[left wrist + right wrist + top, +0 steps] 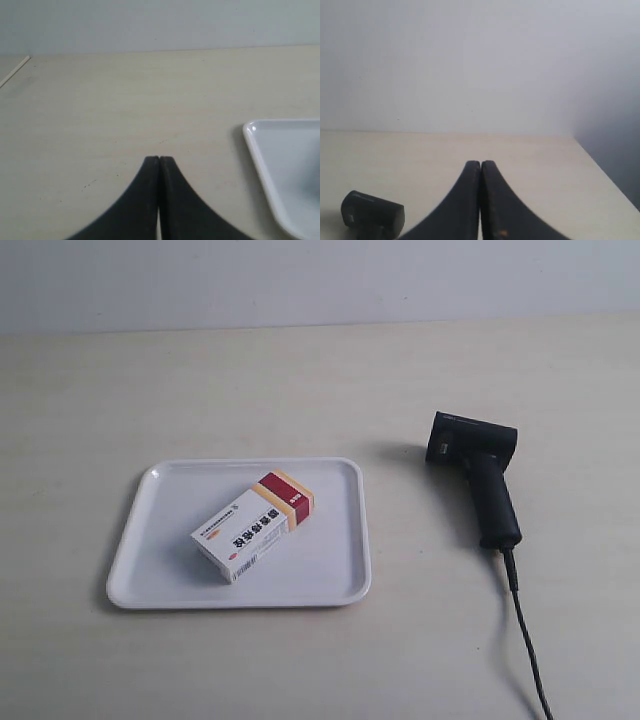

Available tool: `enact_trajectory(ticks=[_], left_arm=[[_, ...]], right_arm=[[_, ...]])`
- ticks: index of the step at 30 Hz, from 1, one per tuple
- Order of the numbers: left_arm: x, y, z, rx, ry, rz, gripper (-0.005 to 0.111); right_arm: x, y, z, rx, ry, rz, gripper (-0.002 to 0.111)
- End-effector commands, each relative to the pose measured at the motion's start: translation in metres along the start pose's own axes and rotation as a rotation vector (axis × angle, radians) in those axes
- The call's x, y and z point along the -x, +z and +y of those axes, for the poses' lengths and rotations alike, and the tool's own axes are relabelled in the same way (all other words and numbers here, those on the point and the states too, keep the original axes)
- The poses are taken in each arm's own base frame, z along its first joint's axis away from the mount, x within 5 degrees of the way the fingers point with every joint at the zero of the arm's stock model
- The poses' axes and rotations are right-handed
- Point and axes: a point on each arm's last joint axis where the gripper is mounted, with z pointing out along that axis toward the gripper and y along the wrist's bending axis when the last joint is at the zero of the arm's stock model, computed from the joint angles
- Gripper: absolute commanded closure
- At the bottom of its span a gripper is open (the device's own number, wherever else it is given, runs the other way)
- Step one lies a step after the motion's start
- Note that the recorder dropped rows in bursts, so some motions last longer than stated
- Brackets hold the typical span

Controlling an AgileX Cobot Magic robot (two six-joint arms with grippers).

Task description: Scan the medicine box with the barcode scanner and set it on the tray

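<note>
The white medicine box (254, 526) with its dark red and tan band lies flat inside the white tray (140, 570), barcode side facing the front. To the right, the black barcode scanner (480, 470) lies on the table, its cable (525, 630) trailing toward the front edge. No arm shows in the exterior view. My left gripper (159, 158) is shut and empty over bare table, with the tray's corner (260, 145) off to one side. My right gripper (480, 162) is shut and empty, with the scanner's head (370, 212) beside it.
The pale wooden table (300, 390) ends at a light grey wall behind. In the right wrist view the table's side edge (605, 170) runs close by, with a darker drop beyond it.
</note>
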Motion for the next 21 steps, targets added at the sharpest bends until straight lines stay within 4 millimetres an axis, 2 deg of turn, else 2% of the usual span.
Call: enact_trajectory(ticks=[1,5,8,13,21], left_arm=[[0.0,0.0,0.0,0.004,-0.007,-0.004,0.107],[0.0,0.0,0.0,0.004,-0.007,-0.004,0.107],[0.0,0.0,0.0,0.004,-0.007,-0.004,0.107],[0.0,0.0,0.0,0.004,-0.007,-0.004,0.107],[0.0,0.0,0.0,0.004,-0.007,-0.004,0.107]], right_arm=[[-0.039,-0.003,0.002,-0.022,0.009,-0.047,0.108],[-0.07,0.0,0.006,-0.011,0.056,-0.039,0.108],[-0.084,0.004,0.007,-0.01,0.067,-0.001,0.108],[-0.098,0.007,0.008,-0.006,0.068,0.045,0.108],[-0.106,0.007,0.01,0.007,0.071,0.13,0.108]])
